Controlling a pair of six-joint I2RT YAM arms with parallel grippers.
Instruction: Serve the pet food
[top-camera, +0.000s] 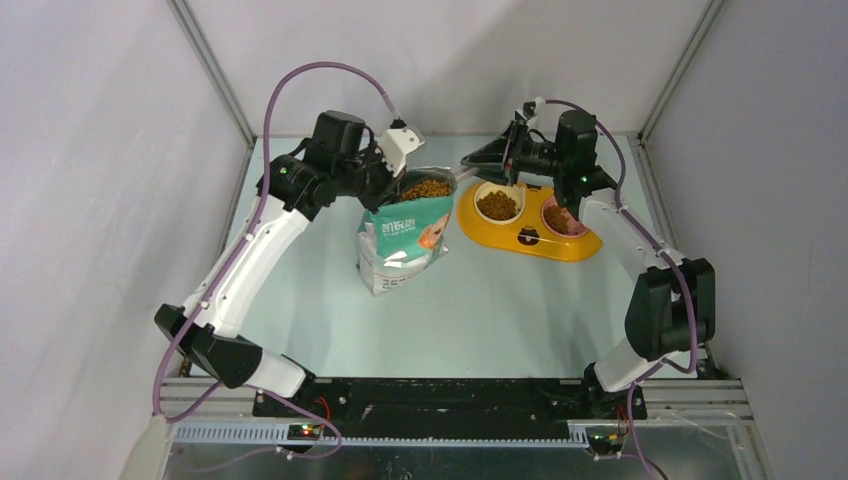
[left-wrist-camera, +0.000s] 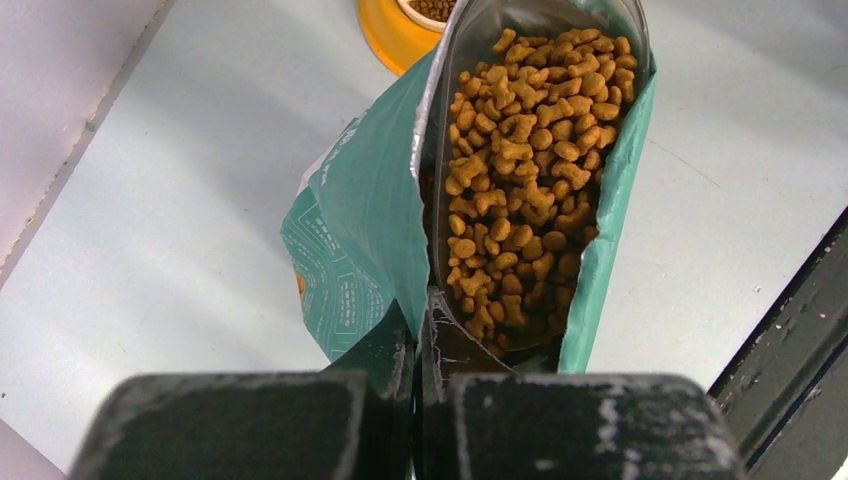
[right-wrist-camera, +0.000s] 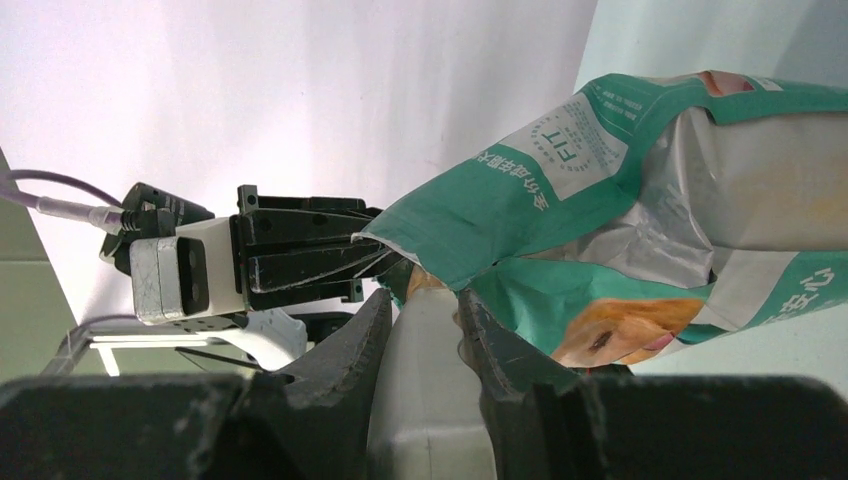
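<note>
The teal-and-white bag (top-camera: 405, 235) stands open at the table's middle, with brown pet food (top-camera: 427, 187) showing in its mouth. My left gripper (top-camera: 392, 180) is shut on the bag's torn rim; the left wrist view shows its fingers (left-wrist-camera: 400, 345) pinching the rim (left-wrist-camera: 432, 300). My right gripper (top-camera: 497, 158) is shut on the handle of the clear scoop (top-camera: 464, 176), whose bowl reaches into the bag mouth. In the left wrist view the kibble (left-wrist-camera: 525, 170) lies in the scoop inside the bag. In the right wrist view my fingers (right-wrist-camera: 352, 345) clamp the pale handle (right-wrist-camera: 425, 390) beside the bag (right-wrist-camera: 620, 200).
The yellow double-bowl feeder (top-camera: 520, 240) sits right of the bag, with kibble in its left bowl (top-camera: 497, 205) and right bowl (top-camera: 557, 215). Its edge shows in the left wrist view (left-wrist-camera: 385, 35). Enclosure walls stand close behind and at both sides.
</note>
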